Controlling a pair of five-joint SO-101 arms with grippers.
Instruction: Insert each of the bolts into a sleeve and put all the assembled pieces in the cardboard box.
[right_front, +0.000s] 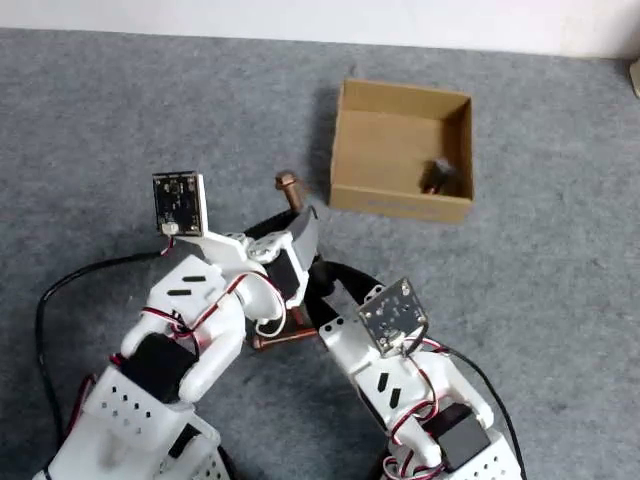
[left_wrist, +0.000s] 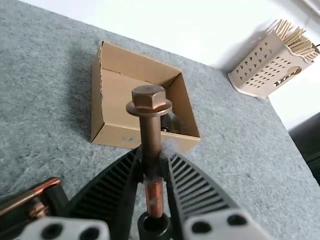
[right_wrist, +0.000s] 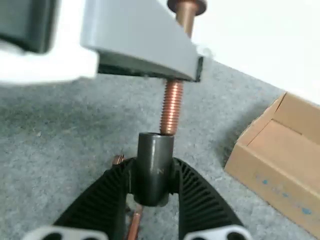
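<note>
- Right gripper (right_wrist: 151, 172): jaws narrow, clamped round the dark sleeve (right_wrist: 154, 150). The sleeve is held with its open mouth towards the other arm, presumably so the bore is presented as a fixed target.
- Left gripper (left_wrist: 151, 156): jaws narrow on the mid-shank of the copper bolt (left_wrist: 148, 107). The hex head is clear beyond the fingertips and the threaded end is free on the wrist side. Gripping mid-shank leaves the thread exposed for entry.
- Bolt/sleeve relation: the thread tip is at the sleeve mouth, roughly in line with the bore. Cannot tell whether it has entered yet. Judgement: insertion step in hand; alignment is the critical item, and a slight tilt could jam the thread on the rim.
- Second bolt (right_front: 285, 337): lies on the grey mat (right_front: 560, 300) beneath the two arms, unsleeved.
- Cardboard box (right_front: 400, 205): farther out on the mat, open top, well apart from the grippers. One dark piece (right_front: 440, 175) is inside, by the wall; it looks like an assembled unit.
- Pale holder of sticks (left_wrist: 265, 65): at the mat's far edge, not involved.
</note>
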